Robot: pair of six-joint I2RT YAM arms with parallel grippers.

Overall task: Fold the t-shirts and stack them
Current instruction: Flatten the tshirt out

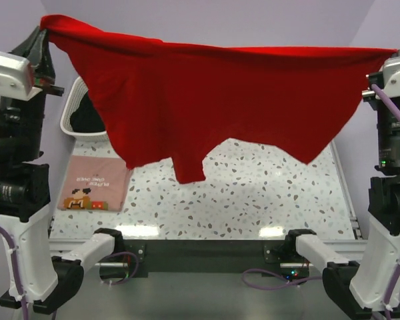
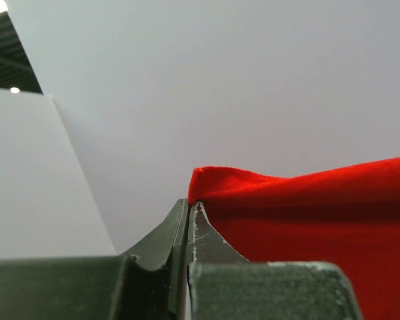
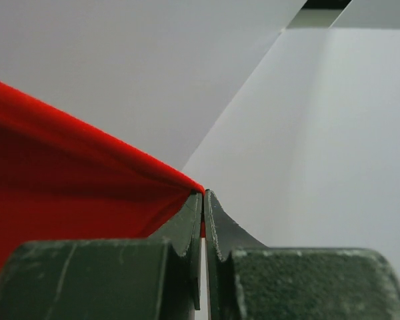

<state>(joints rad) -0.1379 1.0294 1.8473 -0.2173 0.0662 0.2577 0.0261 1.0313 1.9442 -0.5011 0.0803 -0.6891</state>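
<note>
hung tee (image 1: 207, 100) over table (image 1: 267, 193); folded tee (image 1: 93, 187) at L, basket (image 1: 70, 113) behind it

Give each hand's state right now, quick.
Left hand: closed, holding the red shirt by one corner.
Right hand: closed, holding the red shirt's other corner.

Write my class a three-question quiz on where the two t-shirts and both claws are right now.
1. True or false: the red t-shirt lies flat on the table.
2. The pink t-shirt is: A) hanging from a claw, B) folded on the table, C) draped on an arm.
3. Fill in: the left claw and right claw are each ___ on the red t-shirt.
Key: 1 false; 2 B; 3 shut.
</note>
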